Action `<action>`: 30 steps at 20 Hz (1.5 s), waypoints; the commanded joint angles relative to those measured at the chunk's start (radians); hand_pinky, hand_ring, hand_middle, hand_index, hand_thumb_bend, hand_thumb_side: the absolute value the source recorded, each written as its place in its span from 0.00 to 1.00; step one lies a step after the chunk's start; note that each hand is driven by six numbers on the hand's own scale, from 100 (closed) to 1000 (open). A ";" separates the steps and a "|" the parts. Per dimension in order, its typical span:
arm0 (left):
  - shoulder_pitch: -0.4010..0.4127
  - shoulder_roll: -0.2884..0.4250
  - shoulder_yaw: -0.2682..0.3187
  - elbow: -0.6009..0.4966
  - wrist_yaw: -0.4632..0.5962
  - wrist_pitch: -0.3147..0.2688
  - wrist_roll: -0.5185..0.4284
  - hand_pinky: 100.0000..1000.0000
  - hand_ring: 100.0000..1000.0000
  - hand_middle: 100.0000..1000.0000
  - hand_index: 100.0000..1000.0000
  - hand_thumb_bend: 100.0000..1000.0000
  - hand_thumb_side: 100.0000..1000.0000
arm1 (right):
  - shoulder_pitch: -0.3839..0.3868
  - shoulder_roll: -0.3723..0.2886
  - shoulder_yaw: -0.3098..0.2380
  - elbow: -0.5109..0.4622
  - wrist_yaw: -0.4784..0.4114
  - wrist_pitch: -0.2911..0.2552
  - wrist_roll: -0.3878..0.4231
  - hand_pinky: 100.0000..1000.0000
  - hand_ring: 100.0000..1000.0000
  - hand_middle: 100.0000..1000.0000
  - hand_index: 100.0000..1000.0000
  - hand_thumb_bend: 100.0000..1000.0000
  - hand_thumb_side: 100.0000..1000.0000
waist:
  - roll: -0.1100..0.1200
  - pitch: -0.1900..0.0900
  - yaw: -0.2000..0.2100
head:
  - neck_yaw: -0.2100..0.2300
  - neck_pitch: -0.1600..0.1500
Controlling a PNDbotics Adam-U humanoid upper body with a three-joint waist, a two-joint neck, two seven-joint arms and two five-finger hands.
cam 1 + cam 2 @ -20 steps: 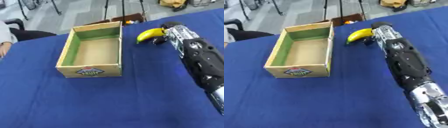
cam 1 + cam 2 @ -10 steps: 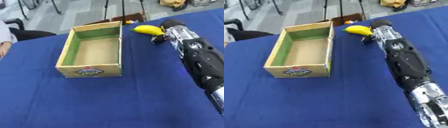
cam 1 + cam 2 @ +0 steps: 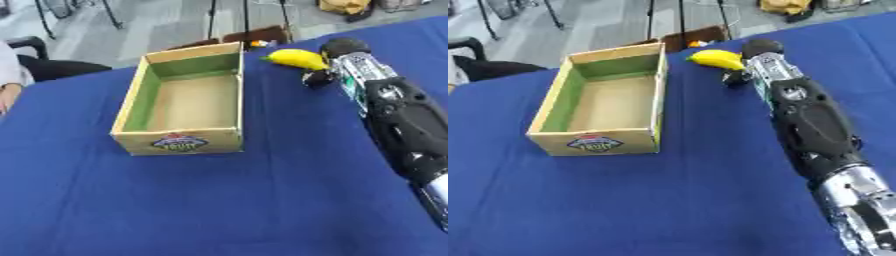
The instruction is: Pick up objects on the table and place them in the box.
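- Your right hand (image 3: 328,62) is gripping the yellow banana (image 3: 297,58) just beside the box's (image 3: 183,142) far right corner; it looks lifted off the blue cloth (image 3: 219,200).
- The box is sitting open and holding nothing, with a diamond-shaped label (image 3: 179,142) facing you; its writing is too blurred to read.

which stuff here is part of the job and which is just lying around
Part of the job:
yellow banana, held by the right hand
open cardboard box with green inner walls
blue tablecloth

Just lying about:
brown item with an orange bit beyond the table's far edge
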 commanded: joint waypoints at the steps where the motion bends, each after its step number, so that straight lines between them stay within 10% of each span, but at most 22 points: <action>1: -0.008 0.009 -0.002 -0.020 0.005 0.002 0.001 0.16 0.76 0.77 0.68 0.00 0.81 | -0.024 -0.015 0.006 -0.023 0.009 -0.005 -0.035 0.57 0.81 0.71 0.61 0.00 0.64 | -0.006 -0.021 0.001 | -0.003 -0.012; 30: -0.010 0.040 0.000 -0.020 0.016 0.013 0.001 0.19 0.75 0.76 0.68 0.00 0.81 | -0.037 -0.020 0.011 -0.087 0.024 -0.020 -0.177 0.49 0.74 0.66 0.45 0.00 0.64 | -0.030 -0.075 -0.008 | 0.003 0.011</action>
